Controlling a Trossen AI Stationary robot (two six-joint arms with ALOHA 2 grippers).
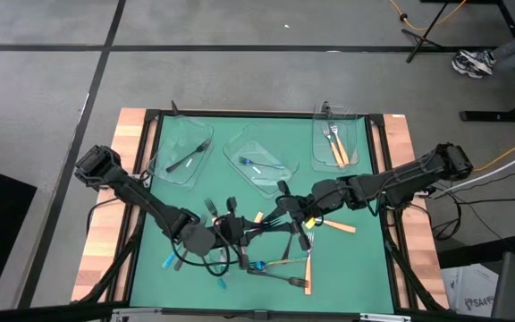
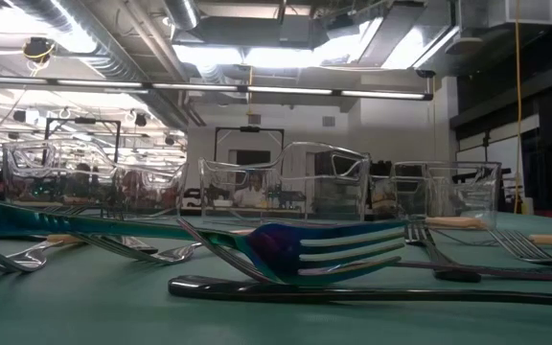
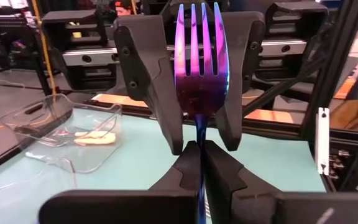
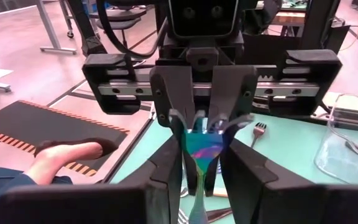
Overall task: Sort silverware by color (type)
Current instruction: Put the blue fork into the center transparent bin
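Note:
An iridescent blue-purple fork [image 3: 199, 74] stands tines-up between my two grippers, which face each other over the pile of silverware [image 1: 266, 246] at the middle of the green table. My left gripper [image 3: 201, 165] [image 1: 235, 229] is shut on it. My right gripper [image 4: 202, 155] [image 1: 282, 215] comes from the opposite side, with its fingers closed in on the fork's head [image 4: 201, 147]. Black, blue-purple and orange-handled forks lie crossed on the mat. The low view shows only lying silverware, no gripper. My left gripper pinches the fork's neck [image 3: 201, 146] just under the head, between its two fingers. The head rises above the fingers, and the handle runs down between them. My right gripper has the head's two side edges [image 4: 191, 142] against its fingers' inner faces. The tines stick out above, and the handle [image 4: 197, 193] hangs down in the gap.
Three clear trays sit along the far side: the left one [image 1: 179, 154] holds a black utensil, the middle one [image 1: 259, 163] a blue one, the right one [image 1: 335, 141] orange-handled forks. Orange-handled forks [image 1: 338, 226] lie near my right gripper. A person's foot [image 4: 64, 155] shows beyond the table.

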